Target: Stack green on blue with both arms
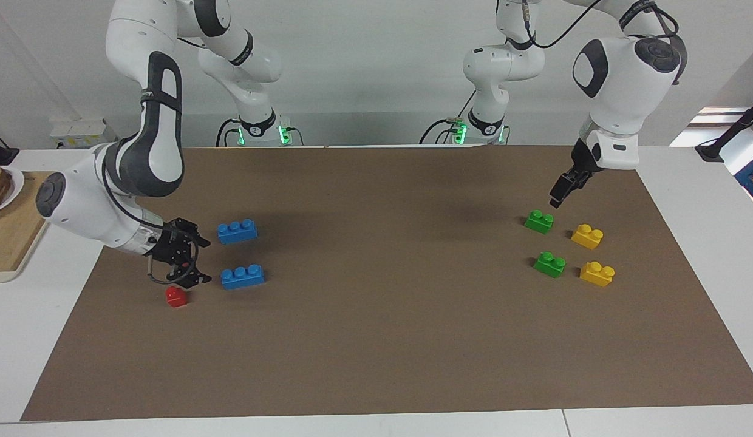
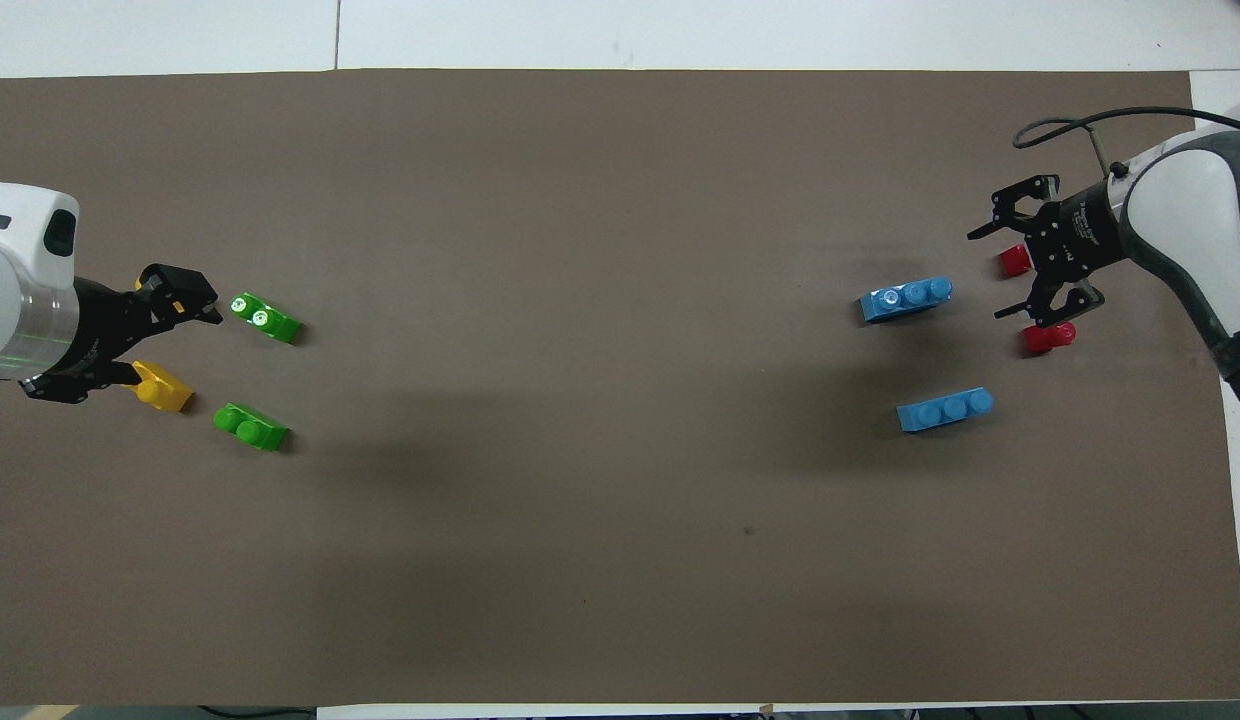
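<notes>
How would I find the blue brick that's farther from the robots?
Find the brown mat, then its right arm's end, where the open right end effector is. There the farther blue brick lies near a red brick. Unlike the nearer blue brick, it lies farther from the robots.

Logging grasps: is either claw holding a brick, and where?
Nothing is held. The left claw hangs open over a small green plastic two-stud brick; the right claw is open beside the blue three-stud bricks.
</notes>
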You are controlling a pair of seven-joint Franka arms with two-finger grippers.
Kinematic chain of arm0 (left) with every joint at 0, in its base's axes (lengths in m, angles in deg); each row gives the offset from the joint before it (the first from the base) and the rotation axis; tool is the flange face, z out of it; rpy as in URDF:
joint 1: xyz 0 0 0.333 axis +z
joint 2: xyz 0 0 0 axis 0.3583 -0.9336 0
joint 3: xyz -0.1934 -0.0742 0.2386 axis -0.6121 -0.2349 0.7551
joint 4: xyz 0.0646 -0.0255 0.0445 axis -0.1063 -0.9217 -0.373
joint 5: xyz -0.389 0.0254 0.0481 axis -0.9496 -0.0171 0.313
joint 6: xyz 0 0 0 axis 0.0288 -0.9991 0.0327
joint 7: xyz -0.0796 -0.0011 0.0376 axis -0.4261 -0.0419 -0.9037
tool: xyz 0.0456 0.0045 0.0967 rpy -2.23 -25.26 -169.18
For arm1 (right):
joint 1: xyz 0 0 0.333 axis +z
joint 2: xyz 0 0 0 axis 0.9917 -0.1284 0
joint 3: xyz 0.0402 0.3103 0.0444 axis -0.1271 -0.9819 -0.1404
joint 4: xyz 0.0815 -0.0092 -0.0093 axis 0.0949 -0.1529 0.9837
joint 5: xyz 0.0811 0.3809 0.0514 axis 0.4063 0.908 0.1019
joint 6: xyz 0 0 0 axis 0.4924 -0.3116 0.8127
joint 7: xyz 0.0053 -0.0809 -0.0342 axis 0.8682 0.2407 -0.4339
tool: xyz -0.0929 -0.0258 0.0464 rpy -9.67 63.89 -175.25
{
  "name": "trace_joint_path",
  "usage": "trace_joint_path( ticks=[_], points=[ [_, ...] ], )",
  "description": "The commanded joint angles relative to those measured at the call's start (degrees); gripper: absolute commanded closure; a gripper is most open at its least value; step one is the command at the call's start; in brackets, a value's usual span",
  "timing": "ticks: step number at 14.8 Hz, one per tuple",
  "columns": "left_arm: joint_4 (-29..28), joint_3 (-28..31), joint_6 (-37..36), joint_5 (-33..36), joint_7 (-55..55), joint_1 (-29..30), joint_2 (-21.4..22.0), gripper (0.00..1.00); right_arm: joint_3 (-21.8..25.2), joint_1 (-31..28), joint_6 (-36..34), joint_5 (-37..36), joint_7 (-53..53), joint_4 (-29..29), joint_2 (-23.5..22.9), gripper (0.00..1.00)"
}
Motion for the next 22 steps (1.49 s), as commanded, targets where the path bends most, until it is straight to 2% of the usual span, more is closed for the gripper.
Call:
trace_joint_path(
  ticks=[1, 5, 8, 19, 21, 22],
  points=[
    [-0.97, 0.19, 5.31, -0.68, 3.3, 0.12, -3.69, 0.0, -0.74, -0.31, -1.19, -0.93, -0.53, 3.45, -2.93, 0.0],
    [-0.97, 0.28, 12.24, -0.68, 8.2, 0.65, -8.71, 0.0, -0.83, -0.13, 1.8, -0.85, 0.34, 3.45, -4.95, 0.0],
    [-0.71, 0.46, 14.54, -0.68, 11.46, 0.91, -11.96, 0.0, -0.83, 1.19, 4.43, -0.85, 1.49, 2.22, -5.39, 0.0],
    [-2.21, 0.55, 23.33, -0.68, 20.7, 3.11, -17.24, 0.0, -0.83, 2.68, 13.04, -0.67, 1.93, -4.54, -5.48, 0.0],
    [-1.86, 0.55, 25.7, -0.68, 22.36, 2.76, -19.43, 0.0, -0.92, 2.94, 15.68, -0.58, 1.93, -6.21, -5.22, 0.0],
    [-1.77, 0.55, 26.76, -0.68, 22.72, 2.67, -20.4, 0.0, -0.92, 3.03, 16.3, -0.58, 1.93, -6.65, -5.22, 0.05]
  ],
)
